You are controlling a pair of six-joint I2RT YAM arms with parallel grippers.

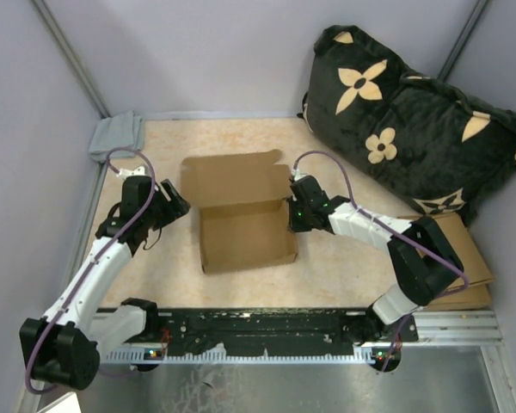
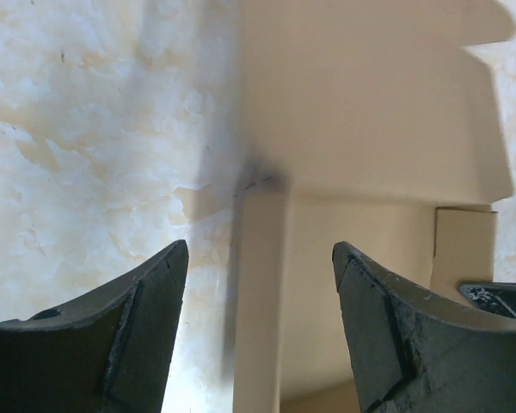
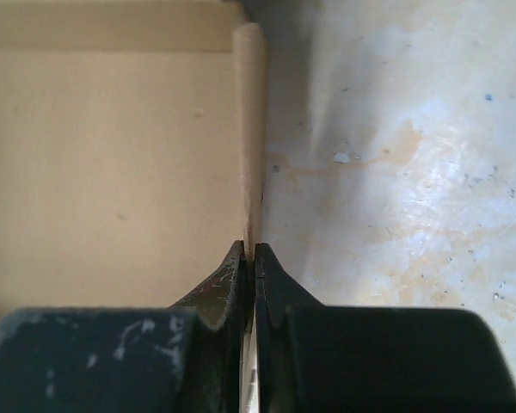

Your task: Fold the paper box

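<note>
The paper box [image 1: 245, 228] sits at the centre of the surface [image 1: 327, 267], lid flap open toward the far edge. Right hand [image 3: 250, 258]: clamped on its right wall. Left hand [image 2: 258, 258]: spread wide beside its left wall. A dark cushion [image 1: 404, 120] occupies the far right corner; a grey cloth [image 1: 116, 136], the far left.

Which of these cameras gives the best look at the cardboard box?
The top external view: the whole paper box shows, walls up and lid flap open. The left wrist view shows only part of the box and part of the lid. The right wrist view shows just part of the box, its right wall pinched in the right gripper.
</note>
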